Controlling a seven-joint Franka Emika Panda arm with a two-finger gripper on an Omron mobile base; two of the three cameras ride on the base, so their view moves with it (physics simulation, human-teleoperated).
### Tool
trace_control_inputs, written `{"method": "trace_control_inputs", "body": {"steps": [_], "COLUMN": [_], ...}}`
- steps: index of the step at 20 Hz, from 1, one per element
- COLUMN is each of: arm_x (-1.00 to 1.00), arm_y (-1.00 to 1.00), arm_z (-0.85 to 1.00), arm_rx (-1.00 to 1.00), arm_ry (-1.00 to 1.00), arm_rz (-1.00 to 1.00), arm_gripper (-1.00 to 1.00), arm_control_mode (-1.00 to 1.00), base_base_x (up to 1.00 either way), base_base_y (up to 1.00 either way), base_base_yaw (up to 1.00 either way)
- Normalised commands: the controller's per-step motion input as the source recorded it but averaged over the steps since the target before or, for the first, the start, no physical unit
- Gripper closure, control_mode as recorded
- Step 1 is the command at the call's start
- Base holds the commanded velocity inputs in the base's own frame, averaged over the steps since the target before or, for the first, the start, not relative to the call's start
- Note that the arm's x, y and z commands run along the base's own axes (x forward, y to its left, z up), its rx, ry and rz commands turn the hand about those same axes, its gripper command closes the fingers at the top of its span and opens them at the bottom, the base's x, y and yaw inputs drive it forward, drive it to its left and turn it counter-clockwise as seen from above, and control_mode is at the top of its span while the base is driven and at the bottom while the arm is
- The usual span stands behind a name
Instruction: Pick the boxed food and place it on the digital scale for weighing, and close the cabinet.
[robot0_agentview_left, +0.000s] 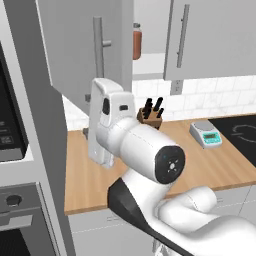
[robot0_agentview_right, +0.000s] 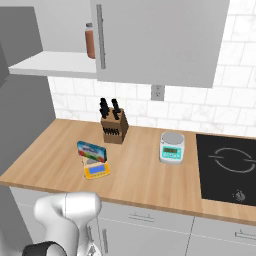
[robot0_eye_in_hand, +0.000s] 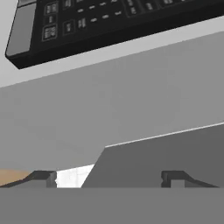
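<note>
Glossy white rounded arm (robot0_agentview_left: 145, 150) segments, dark joint cap with small round screws.

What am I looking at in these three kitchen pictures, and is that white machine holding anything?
It is a white robot arm in a computer-drawn kitchen. Two pictures come from cameras behind it, left and right; the third looks along its gripper, whose two dark tips stand apart with nothing between them. On the wooden counter the blue boxed food already sits on the yellow digital scale, beside a knife block and a white scale. The cabinet above is open, a brown jar inside.
</note>
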Motion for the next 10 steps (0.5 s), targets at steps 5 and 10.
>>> {"method": "trace_control_inputs", "body": {"steps": [5, 10], "arm_x": [1.00, 1.00], "arm_y": [-1.00, -1.00], "arm_z": [0.00, 0.00], "arm_rx": [0.05, 0.04], "arm_ry": [0.13, 0.12], "arm_rz": [-0.10, -0.11], "arm_gripper": [-1.00, -1.00], "arm_control_mode": [-1.00, -1.00], "base_base_x": [0.00, 0.00], "base_base_y": [0.00, 0.00], "base_base_yaw": [0.00, 0.00]}}
